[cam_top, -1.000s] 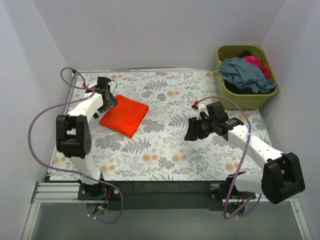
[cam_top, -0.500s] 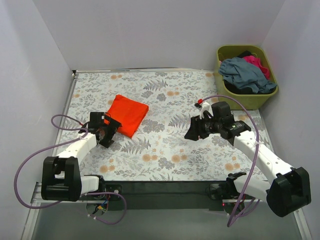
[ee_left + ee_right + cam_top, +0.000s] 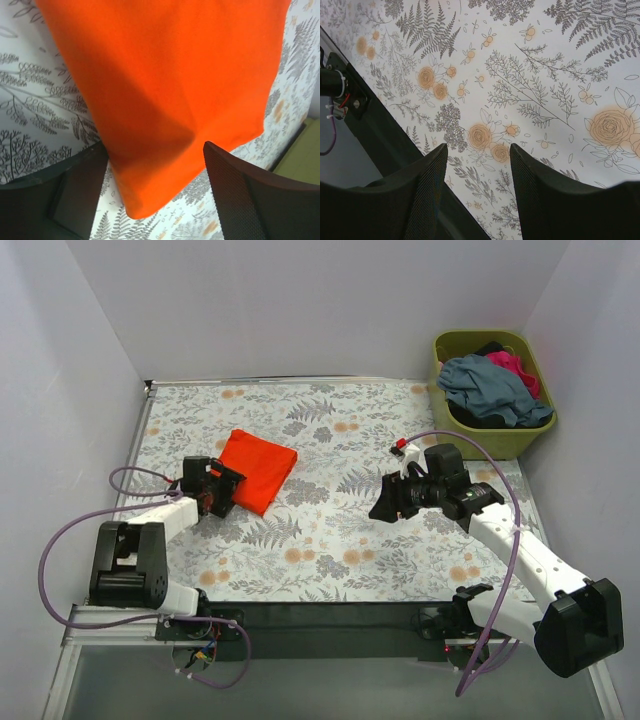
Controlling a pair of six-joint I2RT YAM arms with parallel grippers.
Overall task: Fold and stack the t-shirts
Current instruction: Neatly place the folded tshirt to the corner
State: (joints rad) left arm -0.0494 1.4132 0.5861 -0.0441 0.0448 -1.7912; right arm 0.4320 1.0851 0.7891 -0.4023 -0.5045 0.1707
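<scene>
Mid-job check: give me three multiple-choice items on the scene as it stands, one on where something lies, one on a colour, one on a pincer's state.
1. The orange shirt lies on the table's:
A. right half
B. left half
C. near edge, between the arm bases

2. The top shirt in the basket is:
A. grey-blue
B. yellow
C. white

3. The right pincer is:
A. shut on cloth
B. open and empty
C. out of view

Answers:
1 B, the top view shows it left of centre.
2 A, grey-blue cloth covers most of the pile.
3 B, its wrist view shows only bare table in its gap.
</scene>
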